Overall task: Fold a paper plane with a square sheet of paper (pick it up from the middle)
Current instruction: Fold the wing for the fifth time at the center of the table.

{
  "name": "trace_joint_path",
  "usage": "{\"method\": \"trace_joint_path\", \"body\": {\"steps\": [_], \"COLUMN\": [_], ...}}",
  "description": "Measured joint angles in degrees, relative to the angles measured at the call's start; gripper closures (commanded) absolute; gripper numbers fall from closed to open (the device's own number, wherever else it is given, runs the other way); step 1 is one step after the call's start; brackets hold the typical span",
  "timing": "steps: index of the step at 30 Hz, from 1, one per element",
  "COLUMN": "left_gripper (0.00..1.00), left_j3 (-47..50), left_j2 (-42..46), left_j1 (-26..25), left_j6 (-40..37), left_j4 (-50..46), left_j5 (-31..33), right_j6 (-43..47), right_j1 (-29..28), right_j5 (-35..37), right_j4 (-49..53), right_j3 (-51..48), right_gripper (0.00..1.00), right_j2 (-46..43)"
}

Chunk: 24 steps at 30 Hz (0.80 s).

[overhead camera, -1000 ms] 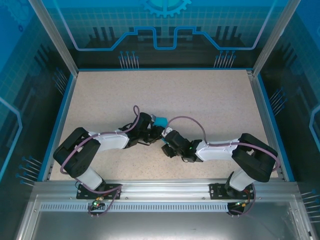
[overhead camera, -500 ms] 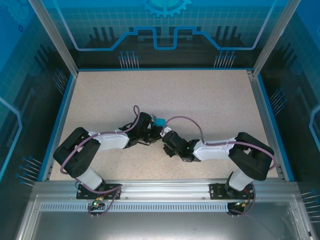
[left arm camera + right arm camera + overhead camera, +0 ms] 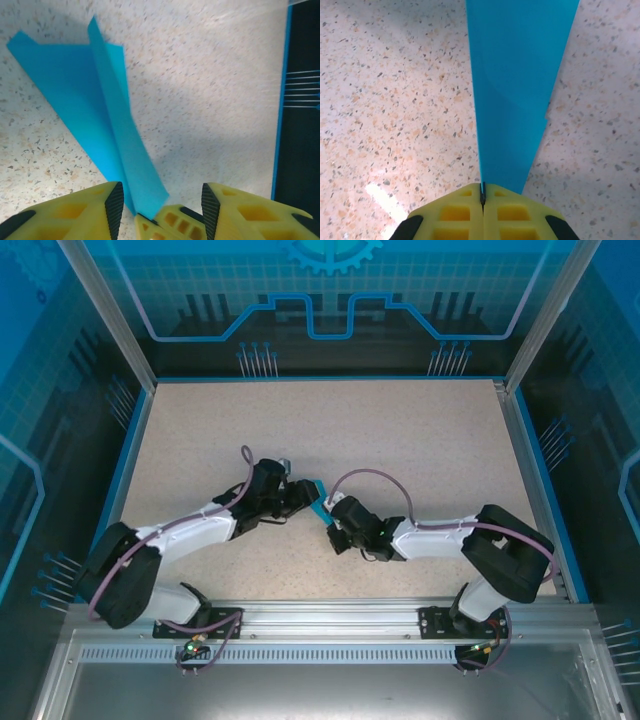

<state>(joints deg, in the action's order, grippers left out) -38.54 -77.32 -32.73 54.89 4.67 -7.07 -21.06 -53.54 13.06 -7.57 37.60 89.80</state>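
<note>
Lying low over the speckled table (image 3: 400, 430), the paper plane (image 3: 100, 115) is a narrow teal-blue dart with a raised crease along its length. In the top view it sits a little toward 6 o'clock from the table's middle, a small teal sliver between the two wrists.

In the left wrist view the plane runs from a wide end at 10 o'clock down to a narrow end at 6 o'clock. One flap stands up along the crease and the broader flap lies flat on the surface at its 9 o'clock side.

In the right wrist view the paper comes down from 12 o'clock and tapers to the right gripper (image 3: 482, 192). Its yellow fingers (image 3: 455, 212) are pressed together with the paper's narrow end pinched in the seam between them.

The left gripper (image 3: 161, 200) has its two fingers spread apart, one at 7 o'clock and one at 5 o'clock of its own view. The plane's narrow end reaches into the gap between them, and neither black pad (image 3: 115, 202) closes on it.

Seen from above, the left gripper is at the paper's 9 o'clock and the right gripper at its 4 o'clock. A blue edge strip (image 3: 281, 100) bounds the table at 3 o'clock in the left wrist view.
</note>
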Motion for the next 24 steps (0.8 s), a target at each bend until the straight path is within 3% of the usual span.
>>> {"method": "trace_joint_path", "body": {"steps": [11, 24], "left_gripper": [0.52, 0.56], "left_j3": [2.8, 3.5], "left_j2": [2.9, -2.8], "left_j1": [0.0, 0.0], "left_j6": [0.0, -1.0], "left_j4": [-1.6, 4.1], "left_j5": [1.6, -4.8], "right_j6": [-4.5, -12.5], "right_j1": [6.3, 13.1], "right_j5": [-15.3, -33.2], "right_j4": [-7.5, -20.5], "right_j3": [-4.4, -7.0], "right_gripper": [0.97, 0.98], "right_j2": [-0.4, 4.0]}}
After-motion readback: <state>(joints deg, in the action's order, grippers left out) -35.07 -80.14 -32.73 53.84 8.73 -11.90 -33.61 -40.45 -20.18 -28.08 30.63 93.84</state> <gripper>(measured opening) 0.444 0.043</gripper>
